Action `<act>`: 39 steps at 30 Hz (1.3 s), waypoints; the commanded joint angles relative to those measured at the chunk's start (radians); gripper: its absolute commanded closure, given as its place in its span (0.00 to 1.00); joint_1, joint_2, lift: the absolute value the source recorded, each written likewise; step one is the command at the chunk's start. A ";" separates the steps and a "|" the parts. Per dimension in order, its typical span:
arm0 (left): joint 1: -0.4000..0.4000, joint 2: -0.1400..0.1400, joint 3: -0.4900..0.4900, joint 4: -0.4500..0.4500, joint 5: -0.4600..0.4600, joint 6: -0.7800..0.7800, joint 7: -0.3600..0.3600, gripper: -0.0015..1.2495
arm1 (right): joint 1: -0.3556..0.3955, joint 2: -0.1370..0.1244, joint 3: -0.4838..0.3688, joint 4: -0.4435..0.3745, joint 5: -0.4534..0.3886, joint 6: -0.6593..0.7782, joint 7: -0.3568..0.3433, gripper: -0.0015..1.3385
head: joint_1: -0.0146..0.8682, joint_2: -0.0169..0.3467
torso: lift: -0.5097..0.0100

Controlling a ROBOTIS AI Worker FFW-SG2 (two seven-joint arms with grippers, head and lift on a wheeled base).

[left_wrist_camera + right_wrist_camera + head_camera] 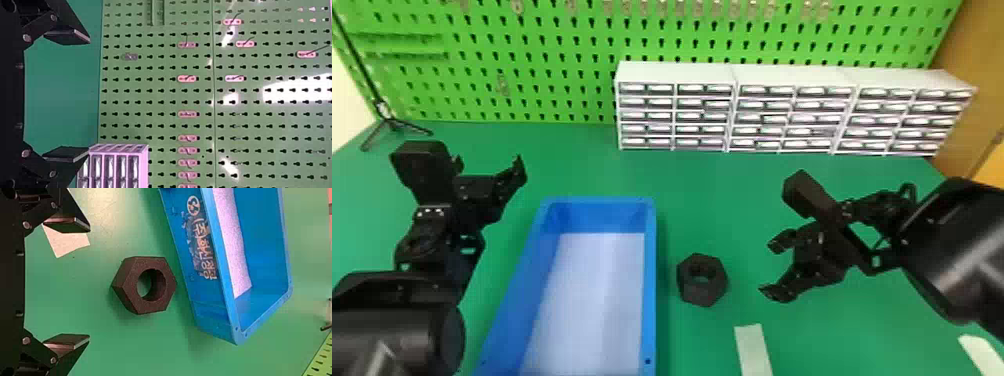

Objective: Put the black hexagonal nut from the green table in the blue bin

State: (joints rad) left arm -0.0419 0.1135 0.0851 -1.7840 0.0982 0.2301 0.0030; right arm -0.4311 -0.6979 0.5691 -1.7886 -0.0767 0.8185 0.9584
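The black hexagonal nut (702, 280) lies on the green table (717, 200), just right of the blue bin (650, 280). My right gripper (772, 267) is open to the right of the nut, its fingers pointing toward it. In the right wrist view the nut (129, 276) lies beyond the open right gripper (88, 284), in line with the gap and untouched, with the bin (219, 258) behind it. Left of the bin my left gripper (489, 162) stands parked and open; in the left wrist view, the left gripper (88, 96) has nothing between its fingers.
White drawer cabinets (782, 110) stand along the back of the table before a green pegboard (532, 60). A pale strip (753, 350) lies near the front, another (982, 352) at the right. A small black tripod (392, 122) stands at the back left.
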 commanded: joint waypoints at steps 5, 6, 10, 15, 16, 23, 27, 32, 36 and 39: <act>-0.001 0.000 -0.001 0.000 0.000 0.000 0.000 0.22 | 0.000 0.002 -0.002 0.000 0.002 0.001 0.000 0.22 | 0.79 0.12 | 0.80; -0.003 0.000 -0.001 0.000 0.000 0.000 0.000 0.22 | 0.000 0.002 -0.002 0.000 0.002 0.001 0.000 0.22 | 0.79 0.12 | 0.80; -0.001 0.000 -0.001 0.000 0.002 0.000 0.000 0.22 | -0.002 0.002 -0.003 0.000 0.002 0.001 0.000 0.22 | 0.79 0.12 | 0.80; -0.001 0.000 -0.001 0.000 0.002 0.000 0.000 0.22 | -0.003 0.005 -0.003 0.000 0.002 0.001 0.000 0.22 | 0.79 0.12 | 0.80; -0.003 0.000 -0.001 0.000 0.002 0.000 0.000 0.22 | -0.003 0.005 -0.003 -0.002 0.002 0.001 0.000 0.22 | 0.79 0.12 | 0.80; -0.001 0.000 -0.001 0.000 0.002 0.000 0.000 0.22 | -0.009 0.021 0.012 -0.014 0.017 -0.004 0.000 0.22 | 0.79 0.12 | 0.80; -0.004 0.000 -0.002 0.000 0.002 0.000 0.000 0.22 | -0.028 0.040 0.038 -0.028 0.055 -0.007 0.000 0.22 | 0.79 0.12 | 0.80; -0.012 0.000 -0.005 0.002 0.002 0.000 0.000 0.22 | -0.046 0.072 0.071 -0.028 0.091 -0.007 0.000 0.22 | 0.79 0.12 | 0.80; -0.012 0.000 -0.005 0.002 0.002 0.000 0.000 0.22 | -0.061 0.090 0.098 -0.025 0.127 -0.010 0.000 0.22 | 0.79 0.12 | 0.80; -0.012 0.000 -0.007 0.003 0.002 0.000 0.000 0.22 | -0.080 0.100 0.129 -0.023 0.156 -0.019 0.000 0.22 | 0.79 0.12 | 0.80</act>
State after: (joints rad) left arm -0.0536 0.1135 0.0797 -1.7824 0.0997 0.2301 0.0030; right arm -0.4905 -0.6113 0.6631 -1.8153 0.0438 0.8079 0.9587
